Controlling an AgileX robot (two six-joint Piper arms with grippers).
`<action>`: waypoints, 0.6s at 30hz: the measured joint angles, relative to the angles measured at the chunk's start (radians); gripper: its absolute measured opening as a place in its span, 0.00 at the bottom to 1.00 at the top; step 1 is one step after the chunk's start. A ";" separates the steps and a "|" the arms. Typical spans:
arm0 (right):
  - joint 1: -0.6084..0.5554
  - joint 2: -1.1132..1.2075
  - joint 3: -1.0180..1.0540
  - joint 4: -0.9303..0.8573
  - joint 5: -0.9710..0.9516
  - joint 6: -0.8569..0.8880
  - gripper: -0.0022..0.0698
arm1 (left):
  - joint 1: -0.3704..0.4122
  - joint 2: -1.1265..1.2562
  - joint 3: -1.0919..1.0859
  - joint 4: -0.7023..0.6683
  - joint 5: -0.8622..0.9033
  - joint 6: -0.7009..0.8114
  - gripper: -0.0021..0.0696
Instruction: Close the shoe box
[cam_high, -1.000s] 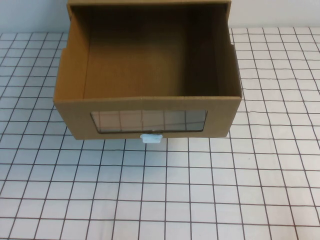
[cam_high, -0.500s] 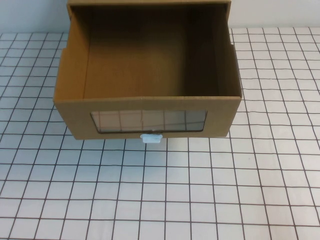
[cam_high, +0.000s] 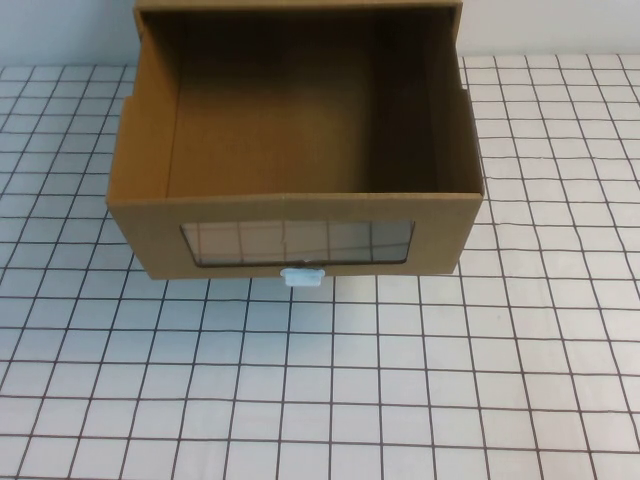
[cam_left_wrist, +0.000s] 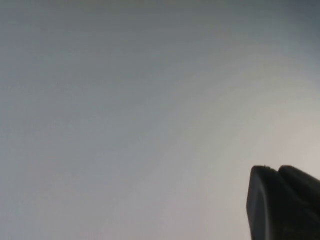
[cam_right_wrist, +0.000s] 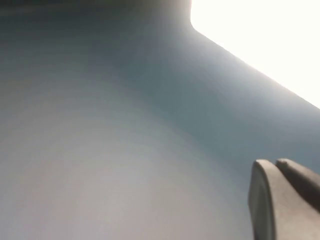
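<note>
High: shoe box (cam_high: 300, 150) at table's (cam_high: 450, 380) far center, drawer pulled out toward robot, interior bare. Clear window (cam_high: 297, 243) in front panel, white pull tab (cam_high: 302, 277) just below it, over grid-pattern surface. No arms in this view

L wrist: left gripper (cam_left_wrist: 282, 202) only as dark tip at frame corner, against plain grey backdrop; finger state can't tell

R wrist: right gripper (cam_right_wrist: 282, 197) likewise dark tip at corner, grey backdrop w/ bright patch; can't tell either
</note>
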 joint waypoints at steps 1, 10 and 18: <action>0.000 0.000 -0.008 -0.001 -0.023 0.018 0.01 | 0.000 -0.002 -0.007 -0.011 -0.060 -0.012 0.02; 0.000 0.000 -0.383 -0.009 0.181 0.093 0.01 | 0.000 -0.005 -0.411 -0.114 0.062 0.069 0.02; 0.000 0.179 -0.739 -0.009 0.406 0.202 0.01 | 0.000 0.106 -0.777 -0.142 0.343 0.155 0.02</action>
